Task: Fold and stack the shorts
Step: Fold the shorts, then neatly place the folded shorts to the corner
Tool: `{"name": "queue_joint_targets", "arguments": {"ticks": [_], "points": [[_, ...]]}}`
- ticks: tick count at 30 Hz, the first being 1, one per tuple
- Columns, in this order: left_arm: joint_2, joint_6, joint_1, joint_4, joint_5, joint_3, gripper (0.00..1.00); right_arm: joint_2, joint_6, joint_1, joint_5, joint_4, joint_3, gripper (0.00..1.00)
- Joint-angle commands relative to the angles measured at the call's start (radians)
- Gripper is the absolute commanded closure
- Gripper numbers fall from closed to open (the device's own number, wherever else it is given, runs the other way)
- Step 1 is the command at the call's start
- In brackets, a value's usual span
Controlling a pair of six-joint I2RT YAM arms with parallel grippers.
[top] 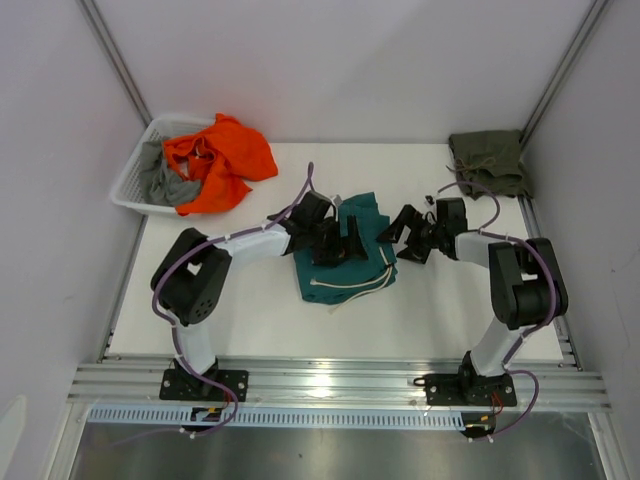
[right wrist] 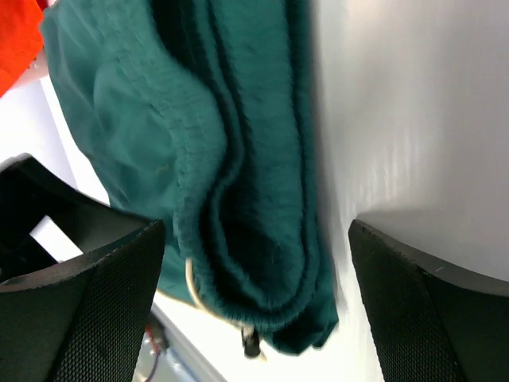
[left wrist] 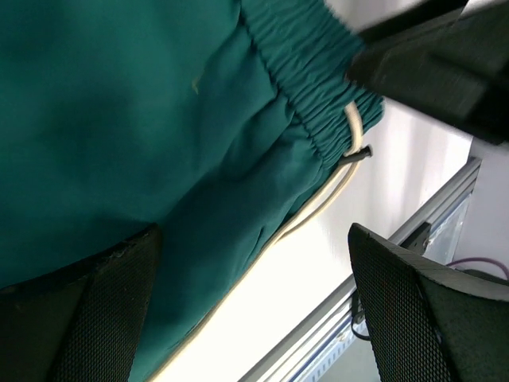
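Note:
The teal-green shorts (top: 345, 262) lie folded in a compact bundle at the middle of the white table, with the off-white cord (top: 352, 290) trailing along their near edge. My left gripper (top: 340, 243) is open over the bundle's top, and its view shows the teal cloth (left wrist: 143, 119) and cord (left wrist: 318, 208) between the spread fingers. My right gripper (top: 405, 233) is open just right of the bundle, and its view shows the folded edge (right wrist: 238, 199). The olive-green shorts (top: 487, 160) lie folded at the far right corner.
A white basket (top: 135, 175) at the far left holds orange cloth (top: 220, 160) and grey cloth (top: 165, 185). A metal rail (top: 330, 380) runs along the table's near edge. White walls enclose the table on three sides.

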State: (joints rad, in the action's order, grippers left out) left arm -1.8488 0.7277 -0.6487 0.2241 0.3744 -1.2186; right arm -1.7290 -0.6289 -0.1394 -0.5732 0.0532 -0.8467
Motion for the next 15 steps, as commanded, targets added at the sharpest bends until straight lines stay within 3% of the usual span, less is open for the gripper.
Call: {"name": "queue_joint_targets", "arguments": {"ticks": [1, 15], "points": [[0.049, 0.042, -0.014, -0.103, 0.021, 0.047, 0.01, -0.075, 0.055, -0.022, -0.03, 0.017, -0.026, 0.01], [0.02, -0.022, -0.025, -0.143, 0.003, 0.137, 0.01, -0.185, 0.09, -0.147, -0.08, 0.025, -0.046, 0.01]]}}
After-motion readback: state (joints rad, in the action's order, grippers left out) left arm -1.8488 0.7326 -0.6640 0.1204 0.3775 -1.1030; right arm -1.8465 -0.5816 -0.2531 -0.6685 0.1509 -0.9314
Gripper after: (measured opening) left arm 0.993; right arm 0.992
